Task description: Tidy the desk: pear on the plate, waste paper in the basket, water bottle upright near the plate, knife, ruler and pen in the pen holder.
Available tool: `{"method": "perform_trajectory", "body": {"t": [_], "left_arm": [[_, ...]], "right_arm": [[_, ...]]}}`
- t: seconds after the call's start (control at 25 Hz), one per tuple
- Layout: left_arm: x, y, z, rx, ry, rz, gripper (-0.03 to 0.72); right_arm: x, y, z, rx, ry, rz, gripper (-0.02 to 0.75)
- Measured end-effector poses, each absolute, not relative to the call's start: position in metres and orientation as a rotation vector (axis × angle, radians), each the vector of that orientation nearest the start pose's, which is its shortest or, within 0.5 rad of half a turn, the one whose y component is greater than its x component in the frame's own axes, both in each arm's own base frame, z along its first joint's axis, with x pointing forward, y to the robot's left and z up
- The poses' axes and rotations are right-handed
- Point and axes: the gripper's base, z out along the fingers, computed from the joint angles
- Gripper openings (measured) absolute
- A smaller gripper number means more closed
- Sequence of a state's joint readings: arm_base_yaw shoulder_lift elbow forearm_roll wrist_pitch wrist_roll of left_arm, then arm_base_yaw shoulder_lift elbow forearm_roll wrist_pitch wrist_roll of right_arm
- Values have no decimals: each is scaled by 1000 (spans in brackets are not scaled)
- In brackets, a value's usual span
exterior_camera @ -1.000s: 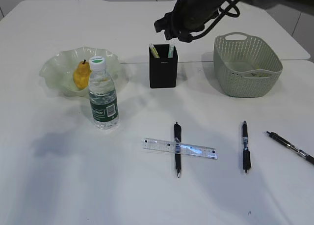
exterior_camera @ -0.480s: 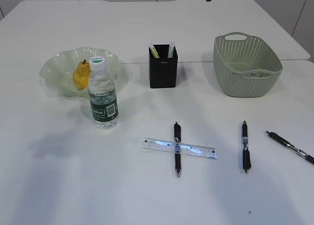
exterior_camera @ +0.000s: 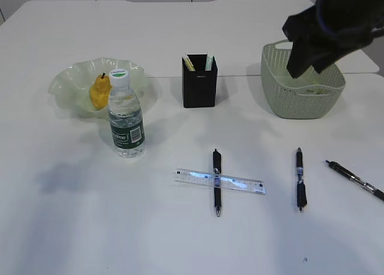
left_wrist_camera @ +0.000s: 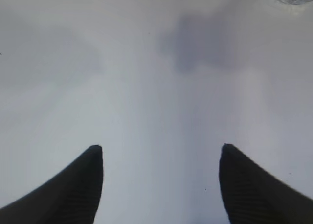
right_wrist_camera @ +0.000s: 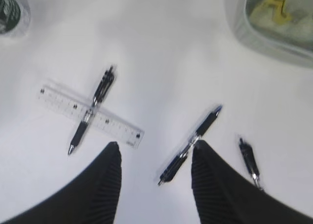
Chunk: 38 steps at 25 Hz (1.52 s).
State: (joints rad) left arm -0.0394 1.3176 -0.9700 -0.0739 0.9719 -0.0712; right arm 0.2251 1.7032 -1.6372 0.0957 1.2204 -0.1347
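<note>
Pear (exterior_camera: 99,93): lying in the plate (exterior_camera: 69,81), far left of the desk; done.
Water bottle (exterior_camera: 126,116): upright, just in front of the plate; done.
Waste paper (right_wrist_camera: 271,8): yellow-and-white scraps on the floor of the basket (exterior_camera: 273,83); done.
Pen holder (exterior_camera: 199,86): black box at desk centre, between plate and basket, with a few pale items already standing in it.
Ruler (exterior_camera: 219,181): flat on the desk in front of the holder, long axis left to right, lying across the left pen.
Left pen (exterior_camera: 216,180): long axis front to back, under the ruler, forming a cross.
Middle pen (exterior_camera: 299,179): lies roughly front to back, apart from the ruler.
Right pen (exterior_camera: 355,179): slanted, near the desk's right edge.
Right gripper (right_wrist_camera: 155,158): fingers apart, empty, up over the basket; the middle pen lies between its fingertips in its own camera, the ruler cross to its left.
Left gripper (left_wrist_camera: 160,153): fingers wide apart, empty, above bare table.
Nearer arm: right, by judgement, for all three pens and the ruler.
View difference: only the right wrist camera shows the paper scraps clearly; only the outside camera shows the pear, plate and holder.
</note>
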Motion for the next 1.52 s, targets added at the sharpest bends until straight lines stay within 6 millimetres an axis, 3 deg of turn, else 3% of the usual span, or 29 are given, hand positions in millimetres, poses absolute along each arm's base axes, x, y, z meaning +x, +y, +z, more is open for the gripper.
{"method": "perform_trajectory", "body": {"t": [0.2, 0.36, 0.56, 0.76, 0.88, 1.36, 1.52], "left_arm": [[244, -16, 277, -92, 2803, -130, 521], [245, -16, 277, -93, 2801, -132, 521], [246, -16, 278, -93, 2785, -132, 521], [247, -16, 278, -94, 2775, -132, 521], [248, -16, 279, -94, 2758, -133, 521], [251, -16, 280, -95, 2730, -133, 521], [251, -16, 280, -95, 2725, -133, 521]], "right_arm": [[338, 87, 316, -527, 2814, 172, 353], [340, 97, 317, -747, 2703, 151, 354], [341, 139, 312, -1147, 2446, 159, 353], [347, 182, 274, -1461, 2313, 158, 353], [349, 196, 252, -1610, 2268, 159, 353], [358, 209, 217, -1723, 2224, 174, 353], [363, 224, 206, -1748, 2210, 186, 354]]}}
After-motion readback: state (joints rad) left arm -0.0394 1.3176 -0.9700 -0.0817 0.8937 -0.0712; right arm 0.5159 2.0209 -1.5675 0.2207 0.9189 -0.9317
